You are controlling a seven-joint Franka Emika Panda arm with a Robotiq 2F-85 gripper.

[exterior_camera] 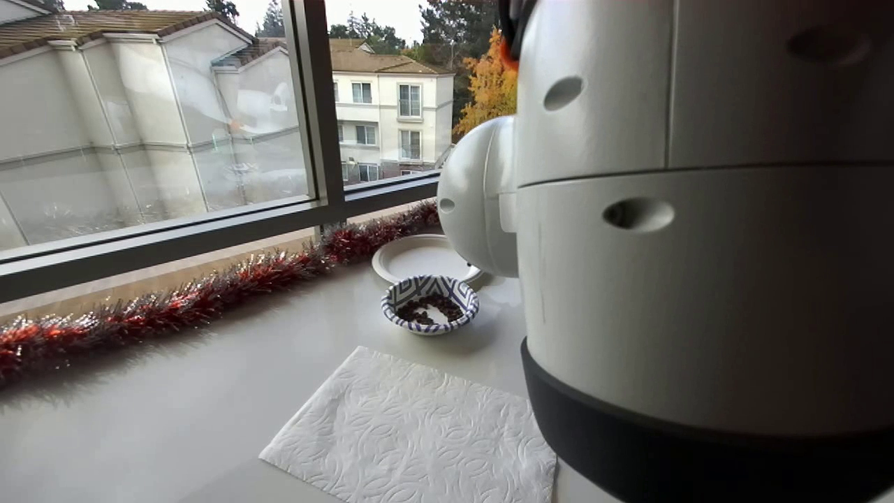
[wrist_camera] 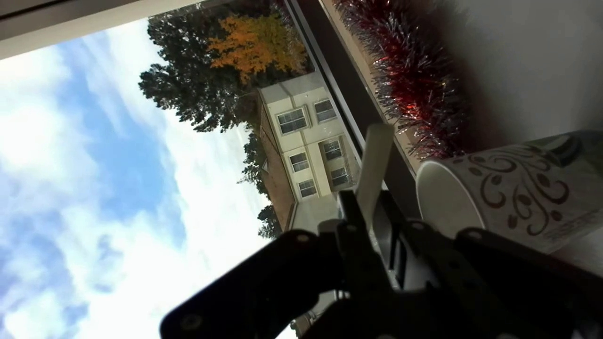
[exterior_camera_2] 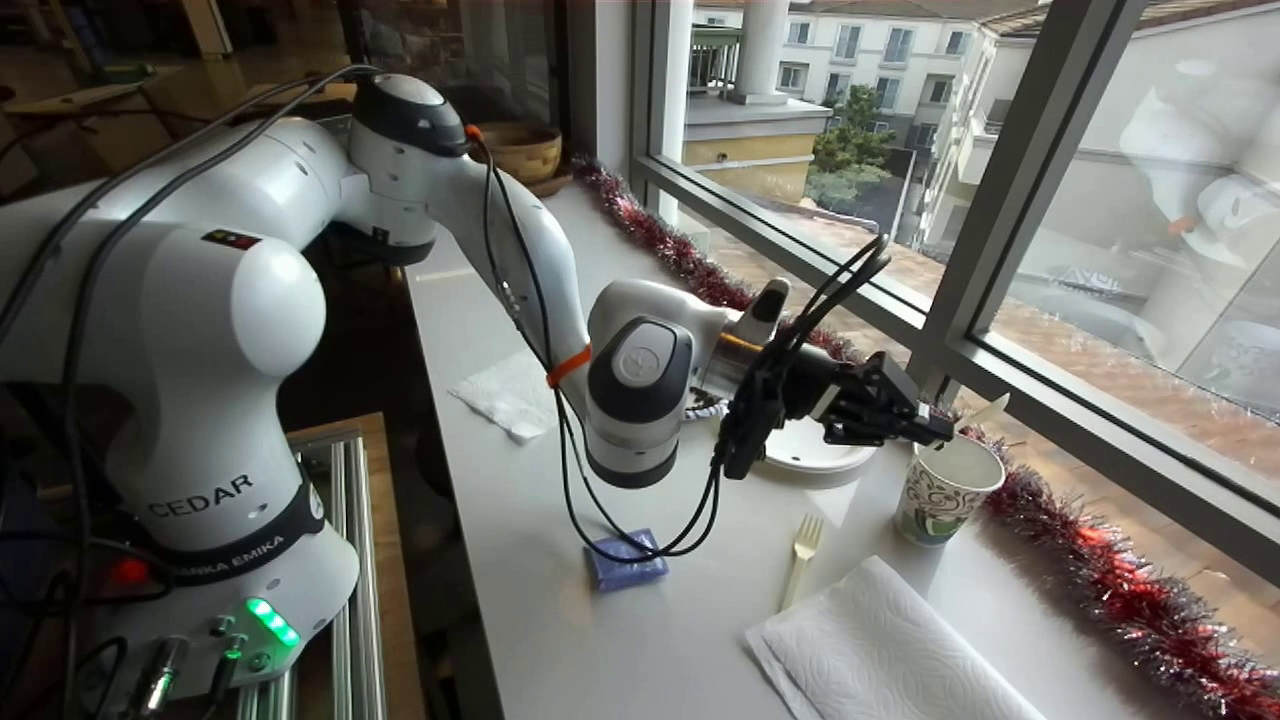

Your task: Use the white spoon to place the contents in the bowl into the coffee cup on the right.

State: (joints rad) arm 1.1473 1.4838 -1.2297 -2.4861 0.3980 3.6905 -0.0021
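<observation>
My gripper point(exterior_camera_2: 938, 432) is shut on a pale handle, the white spoon point(exterior_camera_2: 985, 412), just above the coffee cup's rim in an exterior view. The spoon also sticks out between the fingertips in the wrist view point(wrist_camera: 375, 169); its scoop end is hidden. The patterned paper coffee cup point(exterior_camera_2: 940, 510) stands upright by the window and shows beside the fingers in the wrist view point(wrist_camera: 523, 188). The bowl point(exterior_camera: 429, 330), white with blue pattern, holds the contents point(exterior_camera: 450, 307), dark brown bits. In an exterior view the bowl point(exterior_camera_2: 708, 411) is mostly hidden behind the arm.
A white plate point(exterior_camera_2: 815, 458) lies beside the bowl. A pale fork point(exterior_camera_2: 803, 550), a purple packet point(exterior_camera_2: 627, 562) and a paper towel point(exterior_camera_2: 890, 650) lie on the table. Another paper towel point(exterior_camera: 419, 433) lies before the bowl. Red tinsel point(exterior_camera_2: 1100, 560) runs along the window.
</observation>
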